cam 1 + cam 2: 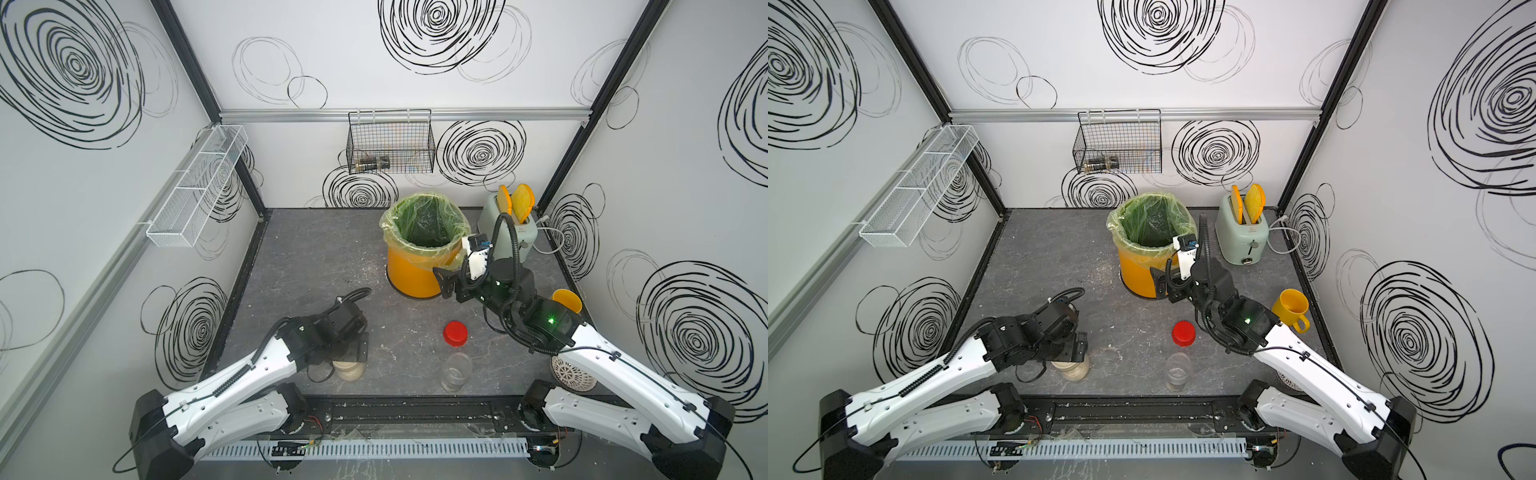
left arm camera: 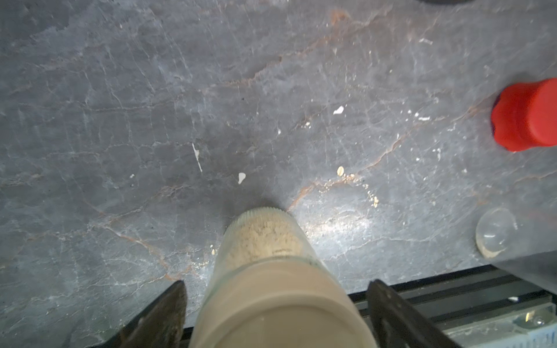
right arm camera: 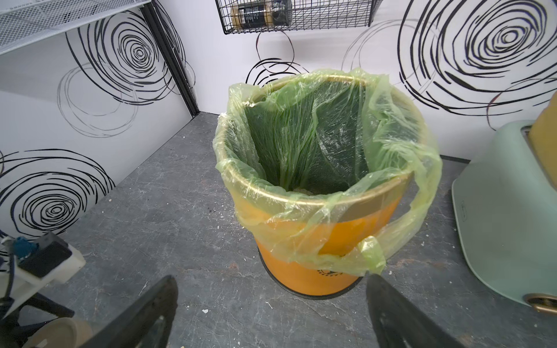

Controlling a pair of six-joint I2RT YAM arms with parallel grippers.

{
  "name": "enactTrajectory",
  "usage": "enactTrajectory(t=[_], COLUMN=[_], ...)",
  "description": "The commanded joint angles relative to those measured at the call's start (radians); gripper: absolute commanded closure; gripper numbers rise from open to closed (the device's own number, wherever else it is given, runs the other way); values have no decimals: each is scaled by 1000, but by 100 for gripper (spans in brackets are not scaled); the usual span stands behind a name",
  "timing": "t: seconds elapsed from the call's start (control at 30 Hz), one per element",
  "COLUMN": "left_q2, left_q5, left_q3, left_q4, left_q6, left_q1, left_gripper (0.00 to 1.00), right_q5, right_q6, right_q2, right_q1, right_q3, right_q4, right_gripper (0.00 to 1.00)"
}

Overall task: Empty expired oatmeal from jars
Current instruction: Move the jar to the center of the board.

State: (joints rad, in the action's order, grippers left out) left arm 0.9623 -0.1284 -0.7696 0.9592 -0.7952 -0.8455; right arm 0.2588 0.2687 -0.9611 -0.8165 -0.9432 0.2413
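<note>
Grey slate table (image 1: 316, 257). Top view: lidded jar (image 1: 349, 370) upright, near-left of bin (image 1: 415, 270), directly under left gripper (image 1: 353, 357). Left wrist: jaws wide, straddling lidded jar, not touching; oatmeal (image 2: 265, 238) inside. Right wrist: right gripper (image 3: 271, 278) spread, empty, facing bin.

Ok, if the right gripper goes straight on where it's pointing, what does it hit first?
Probably the yellow bin, at its upper part: it sits straight ahead of the right gripper, with only bare tabletop between.
</note>
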Motion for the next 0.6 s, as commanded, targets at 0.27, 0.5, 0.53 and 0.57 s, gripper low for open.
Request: enactTrajectory(t=[0.27,0.5,0.53,0.57], left_q2=[72,91,94,100], left_q5=[48,66,68,70], left_q3=[7,-19,-25,-32], left_q4=[46,-49,-63,-74], left_q6=[23,19,14,11], left_q1=[-11,-10,-12,-10], left_gripper=[4,17,22,23], right_q5=[-5,-27,-29,-28], right_q6=[-29,-29,-29,-29], right_q2=[30,40,44,48], right_q1=[23,43,45,46], right_q3=[40,57,60,62], right_q4=[-53,-35,-30,-27], right_gripper=[2,2,2,2])
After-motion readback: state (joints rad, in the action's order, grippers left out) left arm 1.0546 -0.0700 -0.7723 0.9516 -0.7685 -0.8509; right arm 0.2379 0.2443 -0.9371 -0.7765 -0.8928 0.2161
